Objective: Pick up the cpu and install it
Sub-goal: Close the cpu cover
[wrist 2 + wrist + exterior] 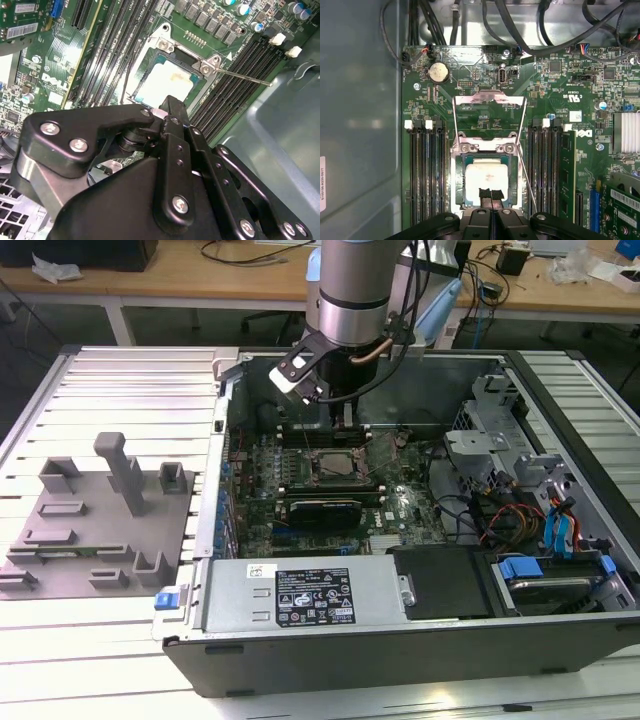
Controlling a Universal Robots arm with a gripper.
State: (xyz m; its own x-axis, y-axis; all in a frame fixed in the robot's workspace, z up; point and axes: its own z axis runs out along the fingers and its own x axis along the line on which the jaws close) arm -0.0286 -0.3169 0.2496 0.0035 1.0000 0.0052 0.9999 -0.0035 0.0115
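Note:
The cpu (486, 181), a small square chip with a silvery-white top, lies flat inside the open motherboard socket (457, 180); the second wrist view shows the cpu (167, 82) seated there too. My gripper (491, 194) stands over the chip's near edge with its two black fingertips (169, 107) pressed together and nothing visibly between them. I cannot tell whether they touch the chip. The socket's load plate (489, 100) is swung up and its lever (245, 77) is released. In the exterior view the arm (345, 300) stands over the socket (335, 466).
Memory slots (427, 170) flank the socket on both sides. A card (320, 510), the power supply (310, 600), a drive cage (490, 440) and cables (510, 515) fill the case. The grey moulded tray (90, 530) sits at the exterior view's left, outside the case.

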